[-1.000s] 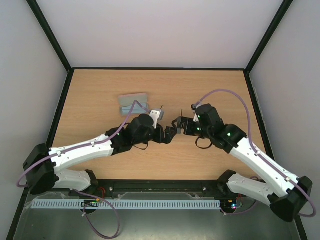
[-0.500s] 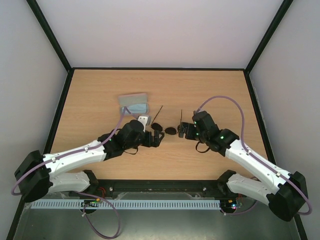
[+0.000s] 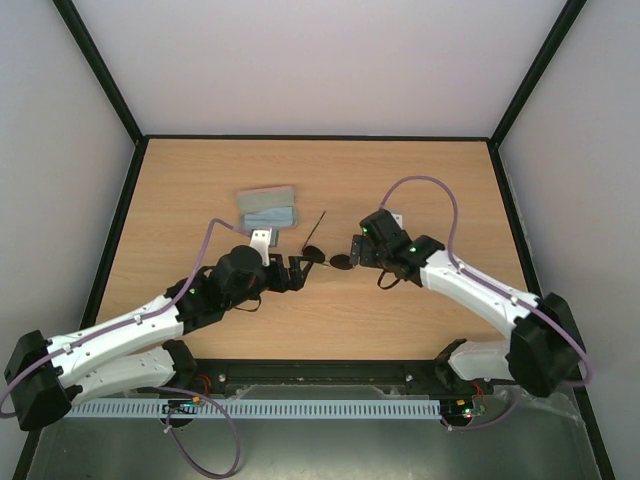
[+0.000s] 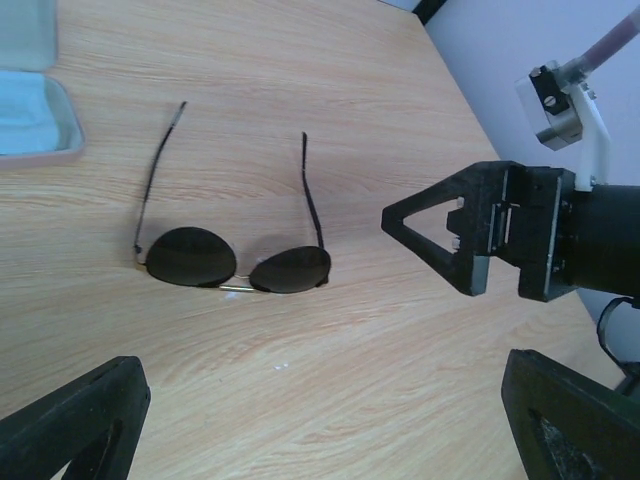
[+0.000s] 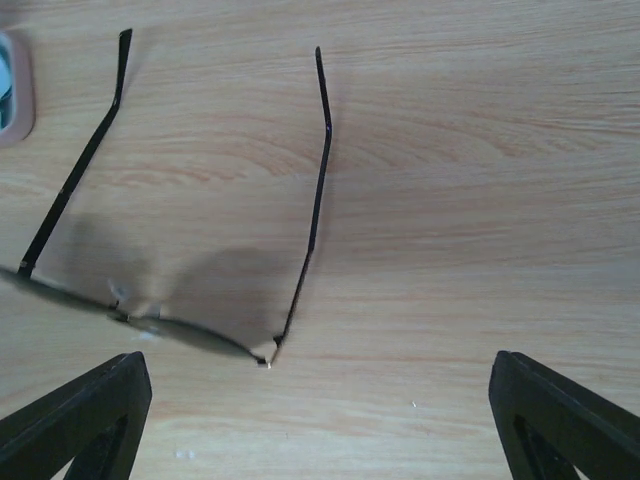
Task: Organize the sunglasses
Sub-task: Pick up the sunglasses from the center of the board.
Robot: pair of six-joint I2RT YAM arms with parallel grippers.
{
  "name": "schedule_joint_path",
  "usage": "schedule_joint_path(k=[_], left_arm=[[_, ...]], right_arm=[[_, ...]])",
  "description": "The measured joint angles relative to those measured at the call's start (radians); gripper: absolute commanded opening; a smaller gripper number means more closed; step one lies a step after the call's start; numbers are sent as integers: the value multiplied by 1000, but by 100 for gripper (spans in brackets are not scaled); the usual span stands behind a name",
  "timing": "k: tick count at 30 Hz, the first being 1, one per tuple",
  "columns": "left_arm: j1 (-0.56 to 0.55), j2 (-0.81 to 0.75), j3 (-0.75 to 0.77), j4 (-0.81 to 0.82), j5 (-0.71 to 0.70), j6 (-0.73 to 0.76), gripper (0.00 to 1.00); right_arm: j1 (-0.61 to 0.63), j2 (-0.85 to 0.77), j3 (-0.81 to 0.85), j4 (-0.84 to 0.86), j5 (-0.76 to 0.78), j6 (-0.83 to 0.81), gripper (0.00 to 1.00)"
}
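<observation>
L gripper (image 3: 298, 270) & R gripper (image 3: 357, 247) both wide open, empty, flanking sunglasses (image 4: 290, 270) lying flat on table (image 3: 430, 180), temples unfolded. Risk: an off-centre pinch on thin temple arm (image 5: 320, 180) could bend it or skid the frame; pads may smudge a lens.

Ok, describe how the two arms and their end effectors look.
Left arm and right arm match: white shells over the long links, black rounded joints and bases. A lilac cable loops loosely along each. Small green lights glow near the right arm's wrist. The left end effector and right end effector are black, with triangular fingers.
</observation>
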Motion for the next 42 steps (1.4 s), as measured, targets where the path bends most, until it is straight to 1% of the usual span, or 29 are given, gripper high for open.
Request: schedule_joint_path(k=[3, 6, 11, 14, 16, 23, 27, 30, 36, 40, 41, 42], left_arm=[[22, 7, 0, -4, -16, 11, 99], [77, 42, 0, 18, -6, 26, 100], [221, 167, 8, 50, 71, 59, 100], [267, 220, 10, 60, 108, 65, 99], [272, 241, 10, 73, 133, 67, 99], [273, 251, 10, 94, 164, 95, 100], [286, 245, 10, 84, 165, 116, 99], [303, 234, 10, 72, 169, 132, 99], [317, 217, 10, 69, 180, 148, 100], [325, 211, 10, 70, 190, 154, 100], [328, 211, 10, 70, 191, 154, 100], [330, 211, 9, 70, 193, 154, 100]], right_arm=[[0, 96, 40, 23, 26, -14, 88], [-3, 201, 93, 50, 49, -34, 85], [-9, 309, 138, 78, 46, -63, 76], [-31, 343, 145, 82, 25, -69, 74], [-59, 365, 149, 85, -1, -69, 68], [-125, 434, 163, 96, -95, -73, 67], [-127, 476, 198, 99, -121, -74, 56], [-129, 507, 218, 101, -130, -74, 50], [-137, 541, 230, 93, -124, -76, 47], [-140, 557, 249, 83, -112, -80, 36], [-142, 564, 254, 83, -109, -82, 35], [-142, 570, 259, 82, -106, -85, 31]])
